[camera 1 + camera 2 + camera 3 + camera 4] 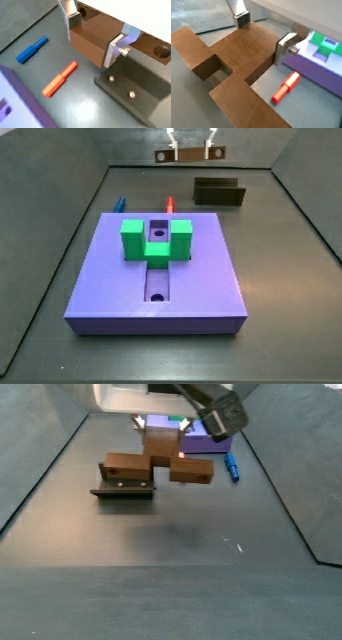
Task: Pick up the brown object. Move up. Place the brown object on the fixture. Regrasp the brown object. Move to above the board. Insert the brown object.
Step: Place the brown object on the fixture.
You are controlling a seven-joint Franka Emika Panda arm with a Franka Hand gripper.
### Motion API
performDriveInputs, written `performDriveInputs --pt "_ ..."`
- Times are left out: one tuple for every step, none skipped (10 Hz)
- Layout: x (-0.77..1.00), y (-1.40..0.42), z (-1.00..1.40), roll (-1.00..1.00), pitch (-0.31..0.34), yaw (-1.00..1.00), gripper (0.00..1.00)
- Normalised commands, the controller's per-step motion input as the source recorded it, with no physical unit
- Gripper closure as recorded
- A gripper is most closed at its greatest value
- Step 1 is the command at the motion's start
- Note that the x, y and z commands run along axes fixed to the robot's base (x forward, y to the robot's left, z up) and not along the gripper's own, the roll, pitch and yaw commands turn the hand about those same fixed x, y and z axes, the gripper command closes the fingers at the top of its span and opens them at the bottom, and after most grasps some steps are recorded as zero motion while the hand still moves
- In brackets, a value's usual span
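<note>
My gripper (94, 35) is shut on the brown object (92, 44), one silver finger on each side of its middle block. In a wrist view the brown object (234, 67) spreads out in stepped arms below the gripper (264, 33). The dark fixture (137, 97) lies on the floor just under and beside the piece. In a side view the gripper (164, 432) holds the brown object (160, 462) off the floor over the fixture (123, 490). The purple board (187, 278) lies nearer the front with a green U-shaped block (156, 238) on it; the gripper (187, 152) hangs high behind the fixture (219, 192).
A blue peg (32, 49) and a thin orange peg (60, 78) lie on the floor between the board (12, 97) and the fixture. Both pegs, blue (118, 203) and orange (170, 204), sit just past the board's far edge. Grey walls close in the floor.
</note>
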Motion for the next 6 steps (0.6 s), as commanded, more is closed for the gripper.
performDriveInputs --pt "1.00 -0.17 0.00 -0.60 0.051 -0.06 1.00" --pt "1.00 -0.12 0.00 -0.62 0.031 -0.03 1.00" --pt "1.00 -0.03 -0.04 -0.67 0.000 -0.03 1.00" --pt "1.00 -0.01 -0.03 -0.68 0.000 -0.03 1.00" --pt "0.97 0.00 -0.01 -0.71 0.000 -0.04 1.00" --pt "0.95 0.00 -0.02 -0.69 0.000 -0.05 1.00"
